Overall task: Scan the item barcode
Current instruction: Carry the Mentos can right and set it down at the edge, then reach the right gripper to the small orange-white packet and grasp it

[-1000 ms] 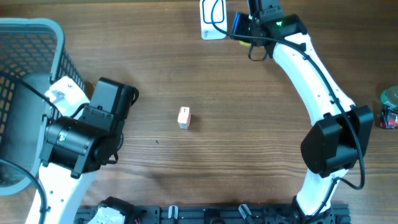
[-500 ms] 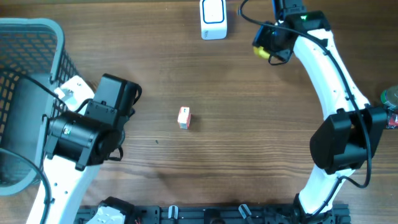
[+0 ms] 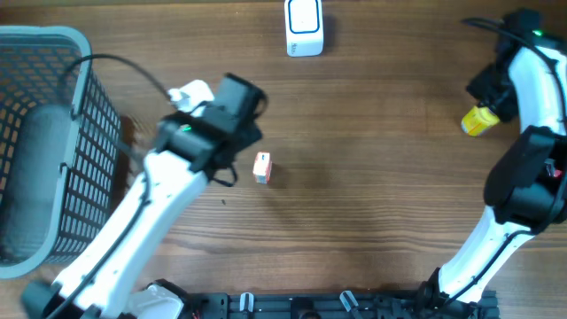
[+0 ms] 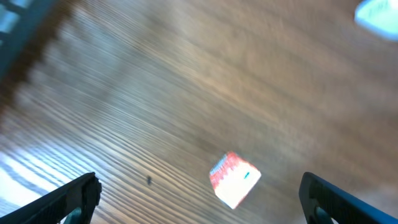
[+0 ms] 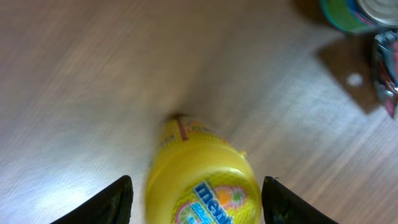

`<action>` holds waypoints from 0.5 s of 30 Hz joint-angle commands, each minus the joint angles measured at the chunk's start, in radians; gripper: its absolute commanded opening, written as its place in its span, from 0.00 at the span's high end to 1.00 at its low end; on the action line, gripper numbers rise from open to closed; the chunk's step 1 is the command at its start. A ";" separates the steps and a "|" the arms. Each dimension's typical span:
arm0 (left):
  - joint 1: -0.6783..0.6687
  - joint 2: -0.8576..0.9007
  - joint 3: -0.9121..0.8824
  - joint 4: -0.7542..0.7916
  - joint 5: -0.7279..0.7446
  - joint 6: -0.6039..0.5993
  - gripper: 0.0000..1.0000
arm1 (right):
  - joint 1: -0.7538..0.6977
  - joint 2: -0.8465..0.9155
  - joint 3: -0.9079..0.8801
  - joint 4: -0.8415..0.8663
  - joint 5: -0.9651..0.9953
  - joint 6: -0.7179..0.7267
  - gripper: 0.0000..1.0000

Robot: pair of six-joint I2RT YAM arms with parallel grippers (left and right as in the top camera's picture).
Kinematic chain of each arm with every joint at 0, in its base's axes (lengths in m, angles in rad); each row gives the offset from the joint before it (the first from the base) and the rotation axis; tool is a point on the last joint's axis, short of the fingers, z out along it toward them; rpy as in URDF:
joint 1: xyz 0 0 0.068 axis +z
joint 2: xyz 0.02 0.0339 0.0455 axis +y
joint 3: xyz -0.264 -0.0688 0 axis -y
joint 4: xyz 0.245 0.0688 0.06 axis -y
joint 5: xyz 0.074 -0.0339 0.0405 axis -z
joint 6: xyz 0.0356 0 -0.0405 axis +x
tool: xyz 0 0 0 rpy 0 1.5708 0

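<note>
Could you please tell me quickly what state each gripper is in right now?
Left gripper: open, empty, near the small box.
Right gripper: open, straddling the yellow bottle, not gripping.

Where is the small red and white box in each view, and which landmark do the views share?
Overhead: the box lies near the middle of the table.
Left wrist: the box sits low, right of centre.
Right wrist: not in it.
Landmark: the white scanner, top centre overhead; probably the pale blur at top right in left wrist.
</note>
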 commanded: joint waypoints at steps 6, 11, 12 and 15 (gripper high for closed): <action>-0.175 0.170 -0.006 0.026 0.003 -0.002 0.00 | -0.238 0.027 -0.001 -0.066 -0.150 -0.003 0.38; -0.175 0.170 -0.006 0.025 0.002 -0.002 0.00 | -0.274 0.027 -0.001 -0.030 -0.090 -0.021 0.33; -0.175 0.170 -0.006 0.025 0.001 -0.002 0.00 | -0.279 0.027 0.000 -0.006 -0.119 -0.080 0.21; -0.175 0.166 -0.006 0.025 -0.034 0.002 0.00 | -0.277 0.027 0.032 0.022 -0.285 -0.235 0.00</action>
